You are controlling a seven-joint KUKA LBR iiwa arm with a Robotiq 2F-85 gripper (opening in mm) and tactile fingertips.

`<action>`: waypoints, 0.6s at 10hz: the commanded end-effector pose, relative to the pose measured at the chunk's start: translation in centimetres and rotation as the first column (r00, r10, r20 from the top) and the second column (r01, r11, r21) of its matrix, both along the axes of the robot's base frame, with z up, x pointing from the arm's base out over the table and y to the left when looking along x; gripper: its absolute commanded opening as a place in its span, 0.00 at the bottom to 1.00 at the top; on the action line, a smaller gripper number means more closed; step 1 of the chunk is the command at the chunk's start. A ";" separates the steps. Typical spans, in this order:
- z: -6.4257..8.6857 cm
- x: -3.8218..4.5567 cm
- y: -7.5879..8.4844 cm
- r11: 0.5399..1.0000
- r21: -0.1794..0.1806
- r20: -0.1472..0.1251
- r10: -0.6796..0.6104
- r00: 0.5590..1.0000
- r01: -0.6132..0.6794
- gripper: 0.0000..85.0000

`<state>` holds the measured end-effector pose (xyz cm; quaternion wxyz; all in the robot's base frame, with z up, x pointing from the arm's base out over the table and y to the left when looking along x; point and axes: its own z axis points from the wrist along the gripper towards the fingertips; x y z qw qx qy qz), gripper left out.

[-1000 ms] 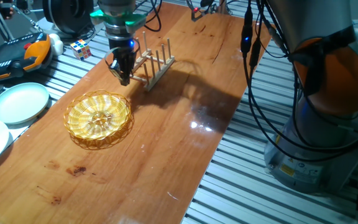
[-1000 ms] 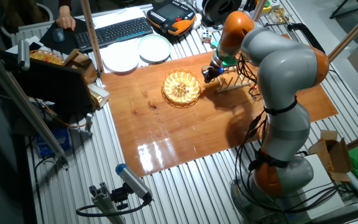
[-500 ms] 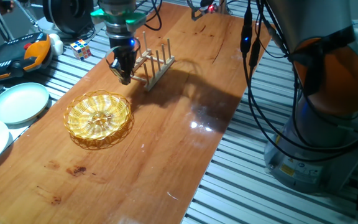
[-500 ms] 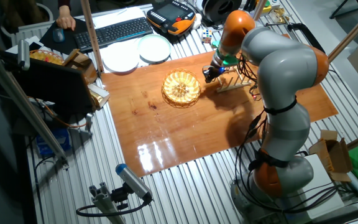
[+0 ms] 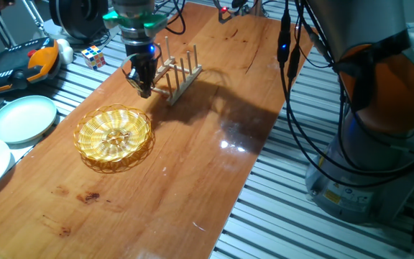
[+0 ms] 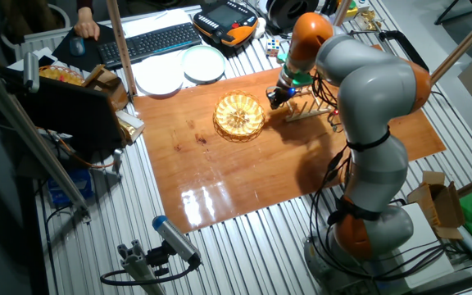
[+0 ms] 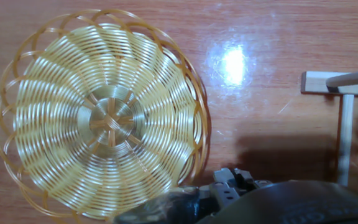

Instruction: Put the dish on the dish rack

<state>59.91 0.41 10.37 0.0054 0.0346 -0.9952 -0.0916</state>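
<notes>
The dish [image 5: 114,137] is seen lying flat and upright on the wooden table [image 5: 192,165], its golden lattice letting the tabletop show through. In the hand view the dish [image 7: 103,114] fills the left half of the picture, and its lower edge is cut off or covered by the dark body of the hand at the bottom. In the other fixed view the dish [image 6: 239,115] is small, but its weave can be made out there.

The dish rack [image 5: 177,74] stands on the table beyond the dish, apart from it. Its near end is partly covered by the gripper [image 5: 144,88], so the pegs there cannot be counted. In the other fixed view the dish rack [image 6: 310,108] is partly hidden behind the arm [image 6: 359,106], with a few pegs and a long rail showing. In the hand view only a corner of the dish rack [image 7: 340,93] is seen at the right edge (one rail end, a crossbar and a blurred peg), the rest being cut off.

The gripper hangs above the table between the dish and the rack, just beside the dish's far rim and touching neither, as far as can be judged. Nothing is held. Its fingers appear close together in the fixed view, but whether they are shut cannot be told; in the hand view the fingers are not shown clearly, only dark blurred housing [image 7: 241,199].

Two pale plates [image 5: 21,119] lie on the slatted bench left of the table, one cut off by the frame edge.
</notes>
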 end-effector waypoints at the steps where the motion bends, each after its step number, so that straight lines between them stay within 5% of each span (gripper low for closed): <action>1: 0.0 0.00 0.0 1.000 0.003 0.000 0.000 1.000 0.000 0.01; 3: -0.6 0.23 0.7 0.999 -0.012 0.047 -0.033 0.998 0.033 0.02; 5: -1.2 0.85 0.9 0.999 0.026 0.032 -0.033 0.999 0.032 0.38; 6: -1.6 1.17 0.9 0.999 0.032 0.030 -0.022 0.999 0.021 0.38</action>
